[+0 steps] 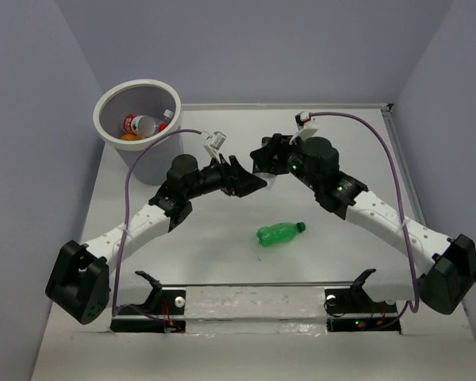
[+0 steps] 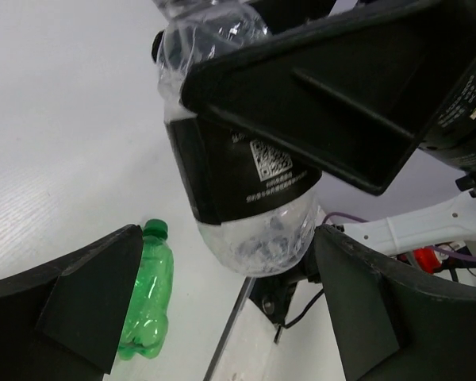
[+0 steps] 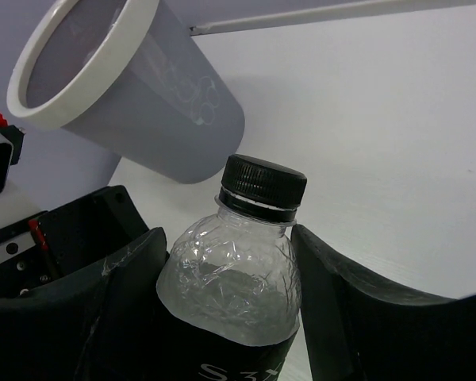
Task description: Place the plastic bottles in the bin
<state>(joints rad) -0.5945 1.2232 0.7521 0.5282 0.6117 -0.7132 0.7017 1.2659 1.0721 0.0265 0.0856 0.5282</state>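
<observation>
White arm links (image 1: 135, 226), black joints (image 1: 180, 168), black fingers (image 2: 87, 305), a purple cable (image 1: 127, 190) on each.

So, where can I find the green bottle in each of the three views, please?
Top external: the green bottle lies on its side just below the middle of the picture, cap to the right.
Left wrist: the green bottle is at the lower left, cap uppermost.
Right wrist: not in it.
Shared landmark: the dark-labelled bottle, large in both wrist views.
</observation>
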